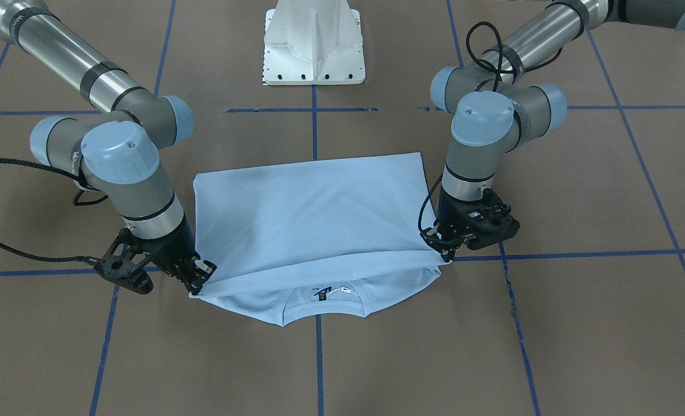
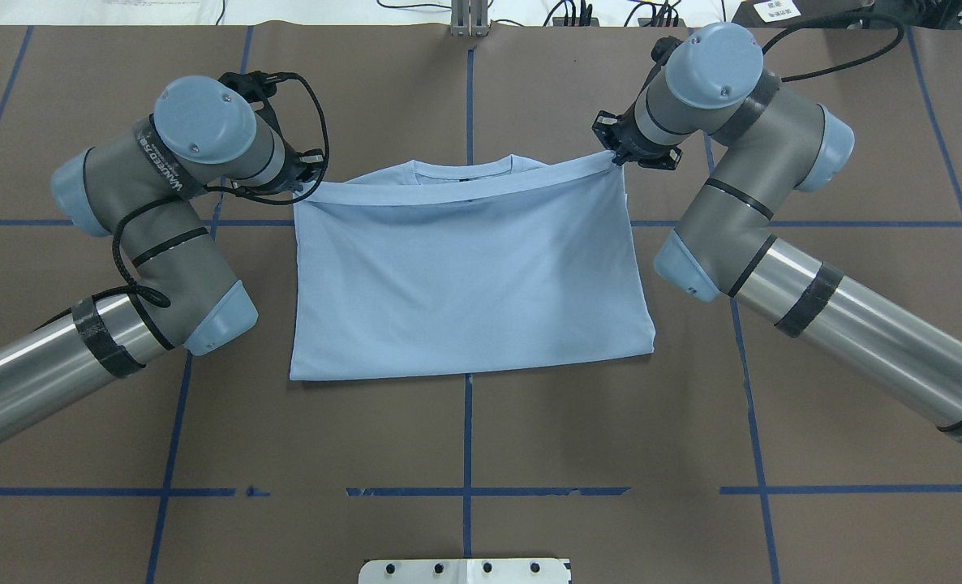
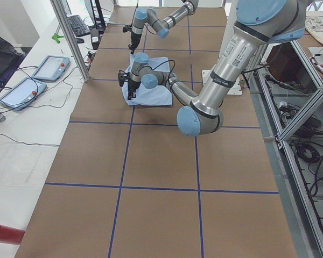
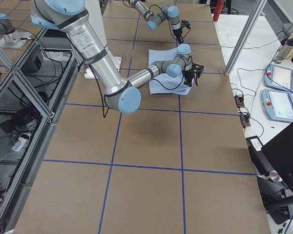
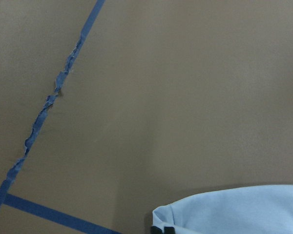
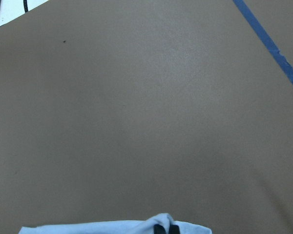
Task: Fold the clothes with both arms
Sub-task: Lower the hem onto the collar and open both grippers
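The light blue T-shirt [image 1: 308, 219] lies on the brown table, its lower part doubled over toward the collar [image 2: 465, 169]. The dark neck label [image 1: 322, 293] shows under the raised edge; the palm print is hidden. My left gripper [image 1: 445, 249] is shut on one corner of the folded-over edge, and it also shows in the overhead view [image 2: 309, 185]. My right gripper [image 1: 199, 283] is shut on the other corner, seen from overhead too [image 2: 613, 154]. The edge stretches taut between them, just above the collar. Both wrist views show pinched blue cloth [image 5: 234, 209] [image 6: 112, 228].
The white pedestal base [image 1: 313, 43] stands at the robot's side of the table. Blue tape lines cross the brown surface, one torn [image 5: 44, 112]. Tablets [image 3: 51, 67] and an aluminium post [image 3: 70, 37] stand beyond the far table edge.
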You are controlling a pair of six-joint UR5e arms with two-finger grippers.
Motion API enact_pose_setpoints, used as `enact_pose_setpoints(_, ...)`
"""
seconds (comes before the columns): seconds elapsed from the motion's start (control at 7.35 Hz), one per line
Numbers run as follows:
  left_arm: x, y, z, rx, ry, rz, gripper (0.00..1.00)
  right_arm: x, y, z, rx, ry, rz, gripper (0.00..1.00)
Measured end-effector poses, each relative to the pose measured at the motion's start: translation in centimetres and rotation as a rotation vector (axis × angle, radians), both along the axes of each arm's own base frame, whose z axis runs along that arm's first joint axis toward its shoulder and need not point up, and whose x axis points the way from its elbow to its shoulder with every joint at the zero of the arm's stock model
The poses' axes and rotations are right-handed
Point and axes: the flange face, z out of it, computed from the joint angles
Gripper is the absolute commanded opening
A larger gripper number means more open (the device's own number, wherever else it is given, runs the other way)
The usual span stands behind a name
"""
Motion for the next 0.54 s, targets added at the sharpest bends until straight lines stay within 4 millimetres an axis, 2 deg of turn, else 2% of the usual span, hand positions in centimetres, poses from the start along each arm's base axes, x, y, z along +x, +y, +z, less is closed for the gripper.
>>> enact_pose_setpoints(0.41,0.16,-0.18,-0.75,0.009,0.010,0.001,0.00,-0.17,-0.05,-0.34,0.002,-0.004,-0.001,0.00)
enact_pose_setpoints(0.54,0.19,-0.20,-0.93,0.009,0.013,0.001,0.10,-0.25,0.02,-0.42,0.002,-0.005,-0.003,0.69)
